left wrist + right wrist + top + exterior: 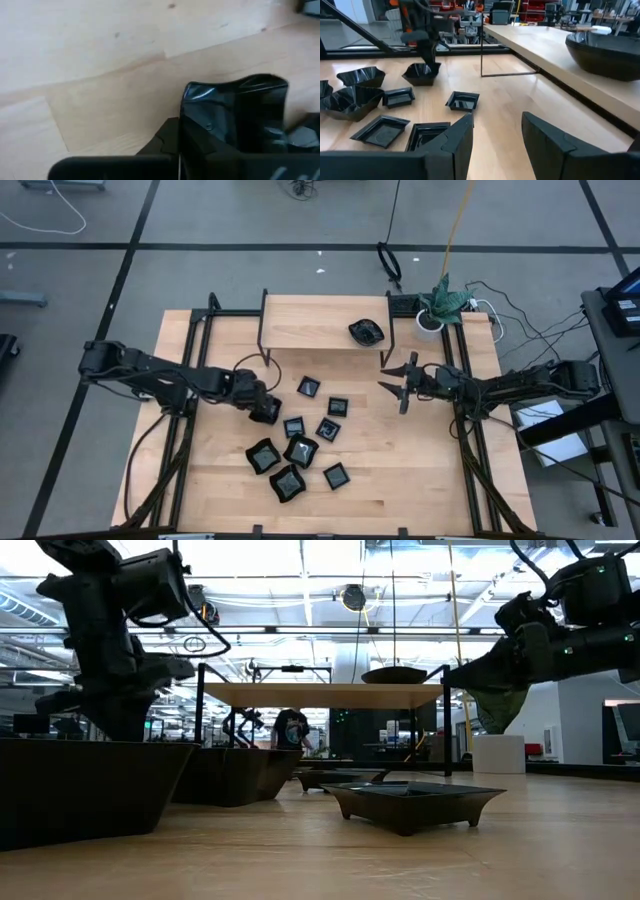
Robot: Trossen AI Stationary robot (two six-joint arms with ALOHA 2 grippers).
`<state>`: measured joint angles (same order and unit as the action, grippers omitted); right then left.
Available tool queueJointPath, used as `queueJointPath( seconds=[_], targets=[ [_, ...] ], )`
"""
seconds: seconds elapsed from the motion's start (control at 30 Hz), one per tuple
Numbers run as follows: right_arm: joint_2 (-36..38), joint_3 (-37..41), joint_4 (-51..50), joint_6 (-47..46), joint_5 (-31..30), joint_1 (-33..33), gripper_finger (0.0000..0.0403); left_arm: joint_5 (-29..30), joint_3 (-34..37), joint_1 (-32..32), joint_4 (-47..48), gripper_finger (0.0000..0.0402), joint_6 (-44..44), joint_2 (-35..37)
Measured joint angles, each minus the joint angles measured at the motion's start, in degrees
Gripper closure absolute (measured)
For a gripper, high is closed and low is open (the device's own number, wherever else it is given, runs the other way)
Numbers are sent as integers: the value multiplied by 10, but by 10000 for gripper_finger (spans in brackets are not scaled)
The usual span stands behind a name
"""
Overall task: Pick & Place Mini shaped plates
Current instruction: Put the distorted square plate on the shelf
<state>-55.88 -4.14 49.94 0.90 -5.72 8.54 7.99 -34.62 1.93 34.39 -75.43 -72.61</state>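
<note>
Several glossy black mini plates lie flat on the wooden table: small squares [309,387] [338,406] and larger ones [263,455] [288,483], also grouped in the right wrist view [380,131]. One wavy-rimmed plate [367,332] sits on a raised wooden shelf [310,325]. My left gripper [265,408] is left of the group, shut on a black plate [235,115]. My right gripper [400,383] hangs open near the shelf's right front leg, its fingers [460,135] apart over bare wood, touching nothing. My left gripper holds a black plate by its rim [200,100], pinched between the two fingers, coming from above and pointing down, as the right wrist view shows [422,72]. The fingers themselves hide the exact place of contact. Whether the plate is lifted clear or touches the table, I cannot tell.
The shelf stands on thin dark metal legs [481,55] at the table's far middle. A potted plant [440,302] and cables sit at the far right corner. Bare wood lies between my right gripper and the plates, and along the near edge.
</note>
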Motion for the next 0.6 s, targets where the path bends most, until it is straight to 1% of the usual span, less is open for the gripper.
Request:
queueJointPath(
  seconds=[0.13, 0.27, 0.37, 0.47, 0.53, 0.6],
  targets=[
    [0, 0, 0, -7, 0, 0, 245, 28, -27, 0, -1, 397, 54, 33],
    [0, 0, 13, -7, 0, 0, 245, 69, -76, 0, -1, 395, 125, 69],
    [0, 0, 17, -7, 0, 0, 245, 113, -130, -2, -10, 397, 195, 91],
    [0, 0, 17, -6, 0, 0, 245, 153, -199, -17, -16, 397, 271, 101],
    [0, 0, 17, -6, 0, 0, 245, 161, -252, -41, -16, 397, 326, 101],
    [0, 0, 18, -4, 0, 0, 245, 156, -305, -77, -12, 398, 387, 95]
  ],
)
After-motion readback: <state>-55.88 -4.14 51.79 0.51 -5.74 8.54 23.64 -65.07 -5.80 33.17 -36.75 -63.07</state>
